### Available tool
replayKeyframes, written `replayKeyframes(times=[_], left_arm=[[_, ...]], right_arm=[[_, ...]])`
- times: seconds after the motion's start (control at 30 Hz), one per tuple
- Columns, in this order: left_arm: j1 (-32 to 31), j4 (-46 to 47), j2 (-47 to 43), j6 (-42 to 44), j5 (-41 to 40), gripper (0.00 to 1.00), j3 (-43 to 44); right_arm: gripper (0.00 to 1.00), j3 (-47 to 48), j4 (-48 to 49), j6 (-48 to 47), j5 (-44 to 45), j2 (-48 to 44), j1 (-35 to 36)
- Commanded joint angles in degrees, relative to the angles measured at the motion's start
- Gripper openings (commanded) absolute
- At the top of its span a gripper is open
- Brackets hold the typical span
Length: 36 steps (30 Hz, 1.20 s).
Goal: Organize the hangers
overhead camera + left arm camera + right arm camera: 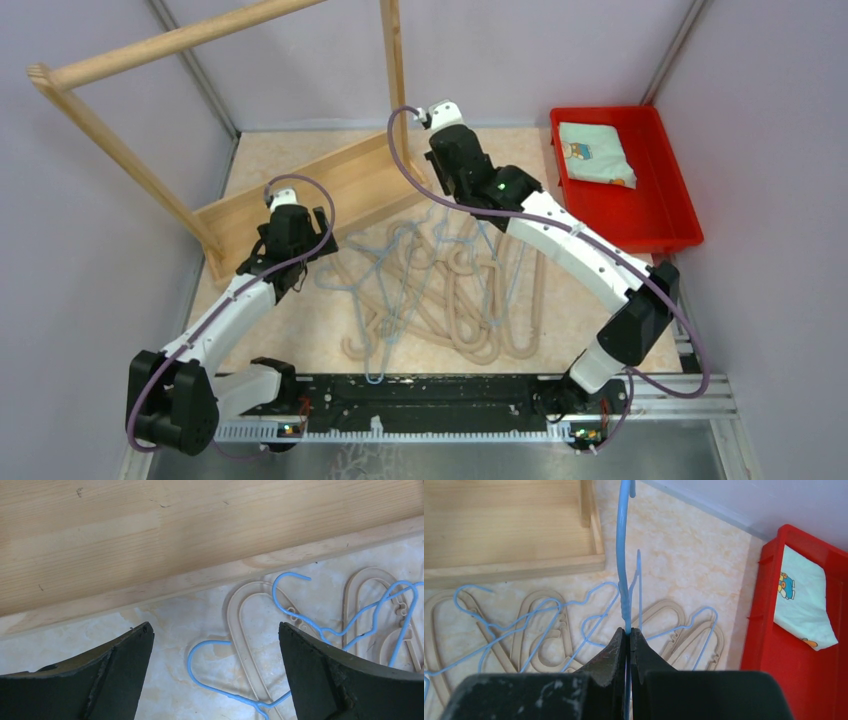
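- Clenched in the right fingers (611,652): one light-blue wire hanger (622,555), pinched at the twisted neck just under its hook, hook pointing toward the far edge of the table (684,555).
- Lower part of that hanger hidden behind the fingers; lifted free or resting on the others, impossible to tell.
- Remaining hangers (440,290) heaped mid-table, blue wire threaded through the thicker beige hangers (470,330), reaching almost to the near edge.
- Left fingers (125,652) spread wide and gripping nothing, poised toward the far-left corner beside the wooden rack base (150,530), over the fringe of the heap.
- Blue wire judged light and springy: likely to swivel in a narrow pinch and to snag neighbours on the way up. Best held at the neck, as here.
- Beige ones judged stiffer, rounder, probably slicker; better taken across the straight shank below the hook.
- Red tray (680,180) with a folded cloth (595,152) at the far-right corner, apart from the heap.
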Motion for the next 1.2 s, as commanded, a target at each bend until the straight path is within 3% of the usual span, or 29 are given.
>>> replayKeyframes(times=[0.0, 0.17, 0.4, 0.57, 0.93, 1.17], left_arm=[[0.2, 0.3, 0.2, 0.1, -0.3, 1.00, 1.4], [0.2, 0.4, -0.1, -0.1, -0.4, 1.00, 1.0], [0.2, 1.8, 0.3, -0.4, 0.0, 1.00, 0.5], [0.2, 2.8, 0.6, 0.4, 0.2, 1.00, 0.8], [0.2, 3.1, 0.4, 2.5, 1.6, 1.00, 1.3], [0.3, 2.7, 0.2, 3.6, 1.2, 1.00, 1.5]], right_arm=[[0.00, -0.8, 6.1, 0.3, -0.9, -4.7, -0.8], [0.00, 2.1, 6.5, -0.2, -6.6, -5.3, -0.9], [0.00, 16.2, 3.9, -0.6, -22.4, -1.2, -1.9], [0.00, 30.1, 2.2, -0.8, -29.0, 6.8, -2.0], [0.00, 47.2, 10.9, 0.8, -32.2, 19.6, -2.5], [0.00, 49.4, 21.2, 0.1, -30.0, 22.8, -3.1]])
